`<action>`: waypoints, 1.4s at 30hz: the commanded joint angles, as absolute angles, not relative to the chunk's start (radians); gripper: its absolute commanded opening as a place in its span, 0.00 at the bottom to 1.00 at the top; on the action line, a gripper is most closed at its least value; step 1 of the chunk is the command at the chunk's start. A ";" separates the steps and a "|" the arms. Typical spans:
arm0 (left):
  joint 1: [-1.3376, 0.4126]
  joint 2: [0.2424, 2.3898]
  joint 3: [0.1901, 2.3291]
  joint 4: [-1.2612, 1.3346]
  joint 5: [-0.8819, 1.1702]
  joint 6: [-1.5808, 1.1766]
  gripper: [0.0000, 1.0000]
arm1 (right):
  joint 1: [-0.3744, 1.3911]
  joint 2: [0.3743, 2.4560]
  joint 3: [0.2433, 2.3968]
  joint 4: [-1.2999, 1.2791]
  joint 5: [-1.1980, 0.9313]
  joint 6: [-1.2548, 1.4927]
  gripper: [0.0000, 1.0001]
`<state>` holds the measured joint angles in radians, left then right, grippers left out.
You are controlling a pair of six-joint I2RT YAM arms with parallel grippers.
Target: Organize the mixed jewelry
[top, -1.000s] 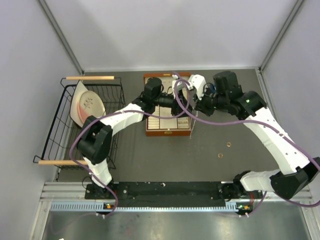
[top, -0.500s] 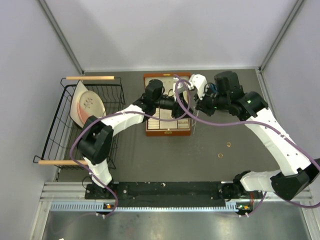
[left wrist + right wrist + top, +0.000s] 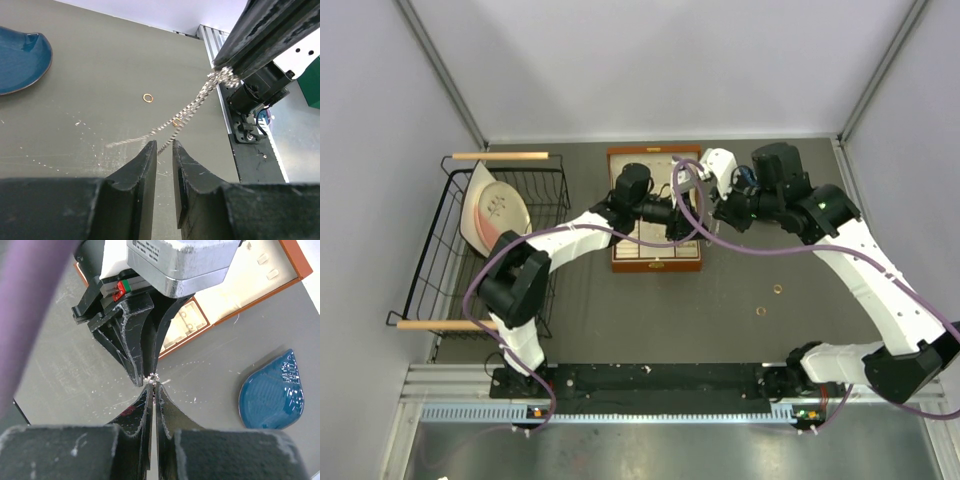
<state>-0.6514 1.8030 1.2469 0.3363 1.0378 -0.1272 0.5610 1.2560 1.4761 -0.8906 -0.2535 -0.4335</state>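
The silvery chain necklace [image 3: 200,97] hangs from my right gripper [image 3: 154,385], which is shut on a bunched end of the chain [image 3: 155,376] above the table, beside the wooden box [image 3: 655,255]. My left gripper [image 3: 164,145] faces it with its jaws a narrow gap apart, and a loose chain strand dangles between its fingertips. In the top view the two grippers meet over the box's right edge, left [image 3: 682,222] and right [image 3: 703,215]. Two tiny gold rings [image 3: 777,290] [image 3: 760,311] lie on the table right of the box; they also show in the left wrist view [image 3: 147,97] [image 3: 176,122].
The box's cream compartments [image 3: 235,290] lie open. A blue dish [image 3: 272,390] sits on the table near the box. A black wire rack [image 3: 430,270] holding a plate [image 3: 495,212] stands at the left. Grey walls enclose the table.
My left gripper has moved a little lower. The right gripper has shifted slightly right and up, still holding the chain.
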 commanded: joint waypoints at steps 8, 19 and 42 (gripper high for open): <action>-0.661 1.824 1.250 0.342 1.034 -0.103 0.03 | 0.565 1.216 1.520 -0.891 -0.245 -0.430 0.00; -0.640 1.779 1.270 0.316 1.020 -0.129 0.00 | 0.566 1.215 1.488 -0.887 -0.207 -0.449 0.00; -0.465 1.692 1.341 0.281 0.966 -0.198 0.00 | 0.565 1.410 1.492 -0.681 -0.172 -0.425 0.00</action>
